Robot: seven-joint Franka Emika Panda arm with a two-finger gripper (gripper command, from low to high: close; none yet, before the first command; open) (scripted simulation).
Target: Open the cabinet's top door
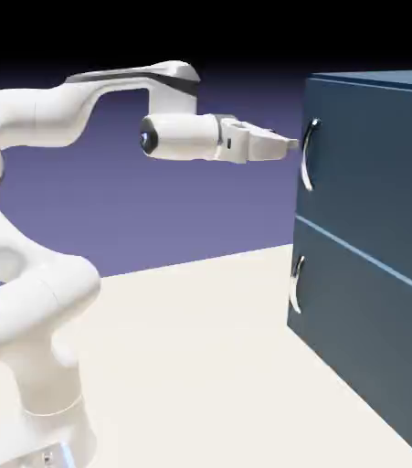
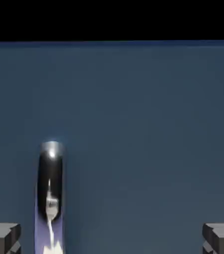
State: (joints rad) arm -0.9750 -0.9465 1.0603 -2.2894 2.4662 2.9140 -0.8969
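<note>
In the exterior view I had the white arm point(image 1: 40, 117) reaching level toward the navy cabinet point(image 1: 355, 265), its pincer point(image 1: 292, 143) out in front, near the upper handle point(image 1: 310, 155). The top door point(image 1: 383, 169) lay flush above the lower panel point(image 1: 360, 343), so nothing had been opened; the lower handle point(image 1: 297, 285) sat well beneath my line of reach. The curved upper handle ran along the edge of the door nearer the arm. From that side I could not tell whether the tips touched the metal or stopped just short of it. The arm's base stood on the pale floor point(image 1: 191, 366). The hand view told me more: the two grey fingertips stood spread wide at the bottom corners, with no grip on anything. The silver handle showed between them, well off centre, much closer to the left-hand tip in that picture, its shiny face mirroring a pale shape like the arm. Behind it the door filled most of the view, up to a dark band at the top. I judged that I was at the approach, lining up on the handle before any pull. The next move, as I saw it, called for a small sideways correction to centre the handle, then easing forward around it and closing before drawing the door outward.
</note>
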